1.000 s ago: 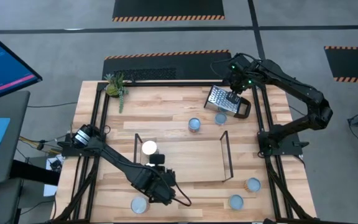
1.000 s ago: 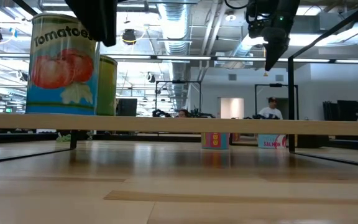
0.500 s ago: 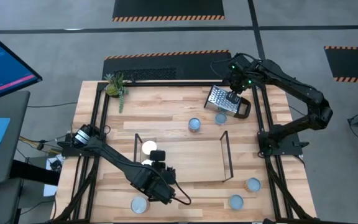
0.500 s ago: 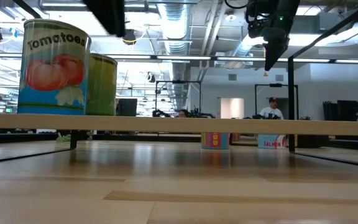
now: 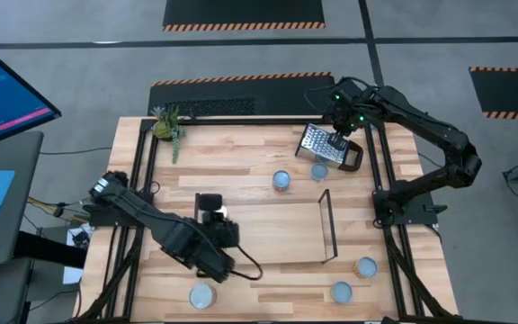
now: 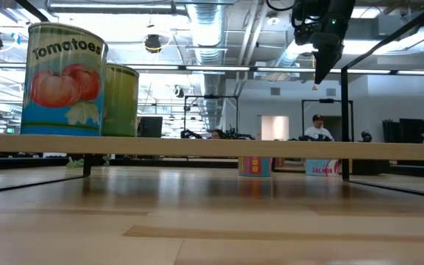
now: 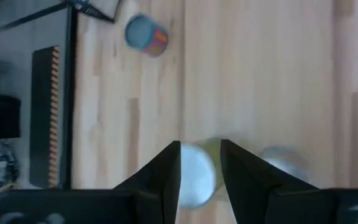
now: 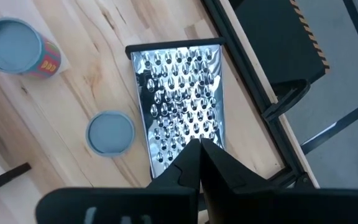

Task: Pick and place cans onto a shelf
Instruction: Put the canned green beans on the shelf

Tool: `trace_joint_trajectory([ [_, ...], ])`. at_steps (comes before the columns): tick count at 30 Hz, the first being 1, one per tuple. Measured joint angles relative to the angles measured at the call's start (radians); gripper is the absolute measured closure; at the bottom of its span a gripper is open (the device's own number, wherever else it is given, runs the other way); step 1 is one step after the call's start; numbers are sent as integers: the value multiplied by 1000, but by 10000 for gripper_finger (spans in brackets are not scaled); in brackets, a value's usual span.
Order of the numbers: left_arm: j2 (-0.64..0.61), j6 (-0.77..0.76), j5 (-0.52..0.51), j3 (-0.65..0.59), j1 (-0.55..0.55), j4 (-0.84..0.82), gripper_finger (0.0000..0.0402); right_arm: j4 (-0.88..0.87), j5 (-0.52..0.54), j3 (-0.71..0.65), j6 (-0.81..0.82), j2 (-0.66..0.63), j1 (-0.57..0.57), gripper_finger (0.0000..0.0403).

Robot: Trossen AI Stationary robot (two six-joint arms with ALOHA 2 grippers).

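My left jaws (image 7: 200, 171) hung open above the shelved tomato can (image 6: 63, 79), while the loose cans (image 5: 202, 295) sat scattered about the table.

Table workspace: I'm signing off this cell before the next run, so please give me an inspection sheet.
Surface: wooden table, nothing spilled.
Job's things: shelf holds a Tomatoes can and a green can; five loose cans on the table.
Clutter: grater, small plant.
Grippers: left gripper open, above the shelved cans; right gripper shut, over the grater.
Cables: loop trailing from the left arm.
Surroundings: monitor; person far behind.
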Motion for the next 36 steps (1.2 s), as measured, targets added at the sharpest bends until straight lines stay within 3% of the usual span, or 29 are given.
trace_joint_trajectory([
  [10, -263, -207, -86, -185, -49, 6, 297, -30, 0, 0, 0, 0, 0, 370],
  [19, -467, -328, -270, -450, -127, 6, 297, -29, 0, 0, 19, 0, 0, 370],
  [30, -563, -439, -497, -637, -166, 6, 297, -29, 0, 0, 36, 0, 0, 370],
  [36, -566, -474, -748, -650, -164, 6, 297, -28, 0, 0, 42, 0, 0, 370],
])
